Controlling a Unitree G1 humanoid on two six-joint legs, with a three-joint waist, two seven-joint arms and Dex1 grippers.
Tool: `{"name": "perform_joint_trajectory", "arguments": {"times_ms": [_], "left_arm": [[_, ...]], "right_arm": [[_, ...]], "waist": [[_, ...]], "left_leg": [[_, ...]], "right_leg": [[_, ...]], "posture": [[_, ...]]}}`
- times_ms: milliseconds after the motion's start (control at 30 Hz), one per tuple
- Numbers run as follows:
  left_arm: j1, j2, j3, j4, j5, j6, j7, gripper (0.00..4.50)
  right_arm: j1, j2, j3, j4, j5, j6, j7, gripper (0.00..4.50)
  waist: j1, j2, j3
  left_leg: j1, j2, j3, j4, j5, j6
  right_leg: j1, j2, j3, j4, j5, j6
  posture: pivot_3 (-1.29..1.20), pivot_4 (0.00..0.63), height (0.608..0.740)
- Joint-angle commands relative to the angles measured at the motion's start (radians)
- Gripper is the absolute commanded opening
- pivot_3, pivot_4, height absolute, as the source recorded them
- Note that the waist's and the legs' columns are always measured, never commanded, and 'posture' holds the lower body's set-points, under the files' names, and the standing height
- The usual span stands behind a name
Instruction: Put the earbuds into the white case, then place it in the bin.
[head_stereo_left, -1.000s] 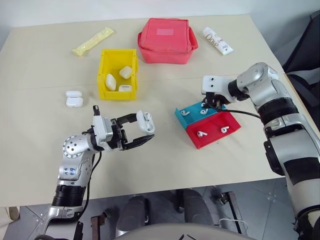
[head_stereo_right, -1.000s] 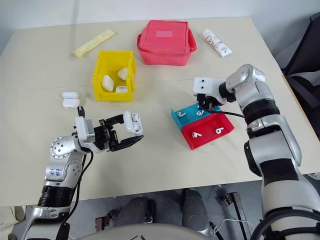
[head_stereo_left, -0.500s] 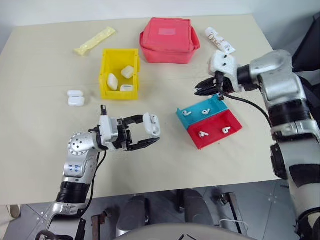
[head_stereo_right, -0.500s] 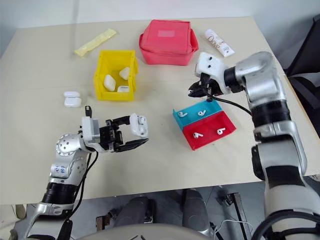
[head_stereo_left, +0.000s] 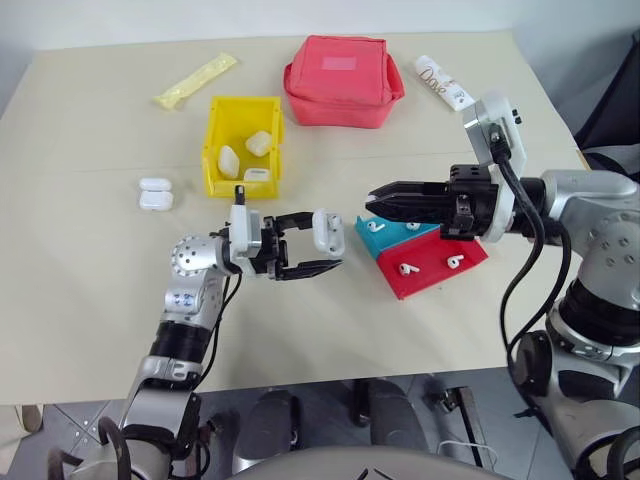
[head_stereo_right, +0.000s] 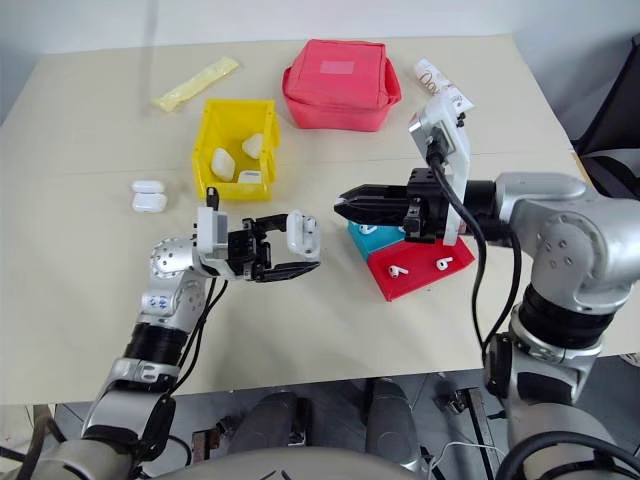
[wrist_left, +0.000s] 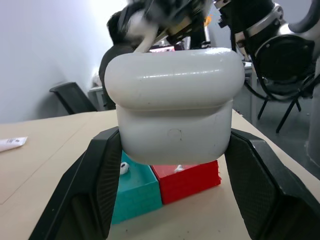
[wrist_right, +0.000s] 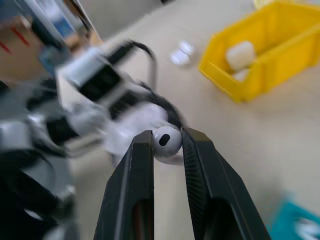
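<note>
Above a pale table, the left gripper (head_stereo_left: 318, 249) is clamped on the white case (head_stereo_left: 326, 229), its two black fingers pressed against the case's side walls and holding it clear of the tabletop near the middle of the scene. In the left wrist view the lid is swung open, tilted back from the body. Just to the right, the right gripper (head_stereo_left: 377, 193) points leftward at the case, its jaws pinched on one of the earbuds (wrist_right: 166, 143), gripped at its rounded head.

Four more earbuds lie in the blue tray (head_stereo_left: 378, 232) and the red tray (head_stereo_left: 430, 275) beneath the right arm. The bin (head_stereo_left: 242, 146), bright yellow, stands at the far left of centre with white cases already inside; another white case (head_stereo_left: 155, 193) rests on the table to its left. A red pouch (head_stereo_left: 342, 66), a yellow sachet (head_stereo_left: 197, 79) and a white tube (head_stereo_left: 441, 81) line the far edge.

Both pieces look light, hard and glossy, so likely slippery under rubber-less fingers. The earbud, tiny and smooth, seems liable to squirt out or twist if squeezed unevenly; a hold across its bulb, stem free to enter the socket, looks soundest. The case appears rigid enough for a firm side grip below the lid seam, leaving the hinge free to open.
</note>
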Motion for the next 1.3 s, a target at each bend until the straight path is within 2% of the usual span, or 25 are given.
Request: {"name": "perform_joint_trajectory", "arguments": {"times_ms": [33,167,300,433,533,633,800,1033,1300], "left_arm": [[-0.05,-0.022,0.002,0.055,0.006,-0.047,-0.031,2.74],[-0.099,-0.058,-0.004,0.128,0.012,-0.083,-0.067,2.74],[-0.13,-0.079,0.005,0.17,0.017,-0.106,-0.085,2.74],[-0.144,-0.086,0.013,0.192,0.018,-0.122,-0.093,2.74],[-0.143,-0.088,0.017,0.19,0.017,-0.129,-0.087,2.74],[-0.141,-0.085,0.023,0.186,0.013,-0.129,-0.086,2.74],[-0.129,-0.085,0.025,0.163,0.004,-0.118,-0.088,2.74],[-0.094,-0.085,0.017,0.089,-0.015,-0.081,-0.097,2.74],[-0.078,-0.085,0.018,0.083,-0.003,-0.082,-0.093,2.74]], "right_arm": [[0.039,0.06,-0.097,-0.043,0.204,0.023,-0.194,0.45],[0.095,0.161,-0.137,-0.03,0.462,0.023,-0.49,0.45],[0.138,0.19,-0.154,0.004,0.693,0.023,-0.747,0.45],[0.218,0.035,-0.001,0.054,1.08,-0.202,-1.059,0.45],[0.267,-0.106,0.112,0.041,1.271,-0.361,-1.202,0.45],[0.296,-0.203,0.181,0.021,1.331,-0.464,-1.234,0.45],[0.329,-0.29,0.251,0.007,1.333,-0.555,-1.221,0.45],[0.331,-0.331,0.309,0.017,1.295,-0.625,-1.205,0.45],[0.305,-0.365,0.343,0.006,1.325,-0.663,-1.193,0.45]], "waist": [[0.0,-0.001,0.0],[-0.003,-0.001,0.0],[-0.004,-0.001,0.0],[-0.003,-0.001,0.0],[-0.003,-0.001,0.0],[-0.002,-0.002,-0.001],[0.0,-0.003,-0.001],[0.009,-0.003,-0.001],[0.024,-0.003,-0.001]], "left_leg": [[0.0,-0.001,0.0,0.0,0.0,0.001],[0.0,-0.002,0.0,0.0,0.0,0.001],[0.0,-0.001,0.001,-0.001,0.001,0.002],[0.0,-0.001,0.002,-0.001,0.001,0.003],[0.0,-0.002,0.002,-0.002,0.001,0.004],[0.0,-0.001,0.003,-0.002,0.0,0.005],[0.0,0.0,0.003,-0.001,0.0,0.007],[-0.001,0.0,0.003,-0.001,-0.001,0.008],[-0.002,0.001,0.002,-0.001,-0.001,0.008]], "right_leg": [[0.0,0.0,0.0,0.0,0.0,0.0],[0.0,0.0,0.0,0.001,0.0,0.0],[-0.001,0.001,0.001,0.001,0.0,0.0],[-0.001,0.001,0.001,0.001,0.0,0.0],[0.0,0.0,0.001,-0.001,0.0,0.0],[0.0,0.001,0.001,-0.002,0.0,0.001],[0.0,0.002,0.001,-0.003,0.001,0.001],[0.0,0.0,0.001,-0.004,0.001,0.001],[0.0,-0.005,0.002,-0.006,0.001,0.001]], "posture": [[0.0,0.15,0.74],[0.0,0.15,0.74],[0.0,0.15,0.74],[0.0,0.15,0.74],[0.0,0.15,0.74],[0.0,0.15,0.74],[0.0,0.15,0.74],[0.0,0.15,0.74],[0.0,0.15,0.74]]}}
